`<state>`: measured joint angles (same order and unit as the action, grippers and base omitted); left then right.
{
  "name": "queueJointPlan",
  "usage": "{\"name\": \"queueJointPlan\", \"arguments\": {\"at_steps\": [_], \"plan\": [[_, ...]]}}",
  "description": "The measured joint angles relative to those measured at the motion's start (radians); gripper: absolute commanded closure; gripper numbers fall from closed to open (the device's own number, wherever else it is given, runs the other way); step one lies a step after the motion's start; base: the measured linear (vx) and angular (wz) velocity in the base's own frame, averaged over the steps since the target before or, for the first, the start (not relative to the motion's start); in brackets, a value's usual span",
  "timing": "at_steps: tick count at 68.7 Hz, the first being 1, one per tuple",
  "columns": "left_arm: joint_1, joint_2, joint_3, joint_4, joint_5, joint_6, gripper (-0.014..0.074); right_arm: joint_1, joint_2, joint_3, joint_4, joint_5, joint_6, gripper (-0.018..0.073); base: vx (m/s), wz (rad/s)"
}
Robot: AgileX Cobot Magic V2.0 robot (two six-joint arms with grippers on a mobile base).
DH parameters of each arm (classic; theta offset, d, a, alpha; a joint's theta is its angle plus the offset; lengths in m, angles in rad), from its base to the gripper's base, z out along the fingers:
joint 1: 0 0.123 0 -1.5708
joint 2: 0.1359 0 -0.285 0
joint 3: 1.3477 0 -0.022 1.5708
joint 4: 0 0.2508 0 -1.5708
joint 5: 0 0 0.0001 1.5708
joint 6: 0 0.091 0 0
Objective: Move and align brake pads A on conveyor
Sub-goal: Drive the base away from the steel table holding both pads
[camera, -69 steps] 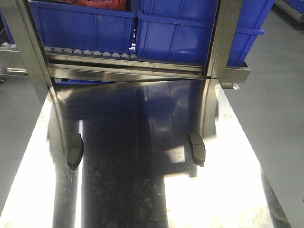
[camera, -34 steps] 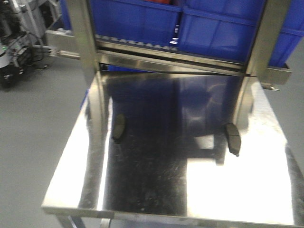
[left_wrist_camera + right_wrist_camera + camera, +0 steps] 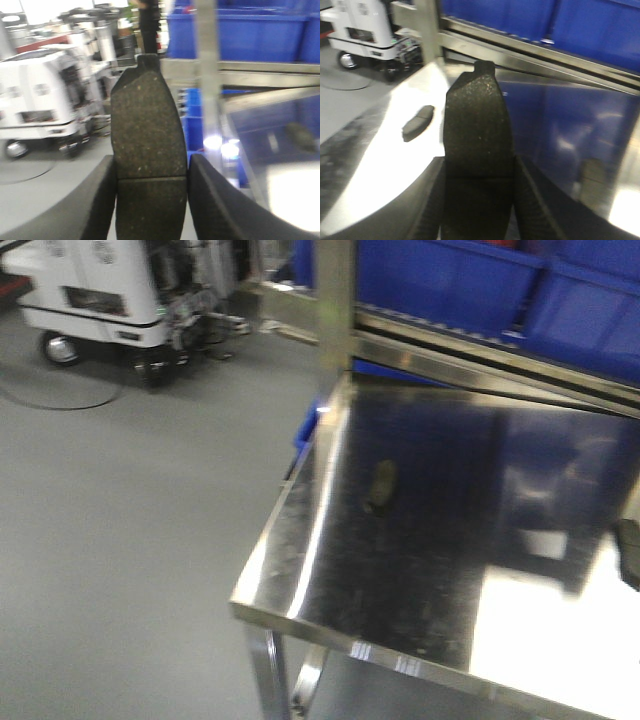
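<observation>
Left end effector pinches one flat dark grey curved brake pad, right end effector a second pad, long axes pointing straight ahead, a third pad lying mid-frame on the shiny steel desk, conveyor visible.

The left gripper has two black, matte, outward-curving fingers; the right gripper matches, finely textured.

The brake pads look gritty and matt, the steel tabletop mirror-glossy, the bins plastic.
</observation>
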<state>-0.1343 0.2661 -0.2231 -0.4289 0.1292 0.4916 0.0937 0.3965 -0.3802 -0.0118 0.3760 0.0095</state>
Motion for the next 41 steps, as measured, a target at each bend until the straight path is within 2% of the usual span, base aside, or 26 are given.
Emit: {"name": "queueJointPlan", "arguments": {"at_steps": [41], "plan": [[0.000, 0.000, 0.000, 0.000, 0.000, 0.000, 0.0540, 0.000, 0.000, 0.000, 0.000, 0.000, 0.000, 0.0523, -0.03, 0.77]]}}
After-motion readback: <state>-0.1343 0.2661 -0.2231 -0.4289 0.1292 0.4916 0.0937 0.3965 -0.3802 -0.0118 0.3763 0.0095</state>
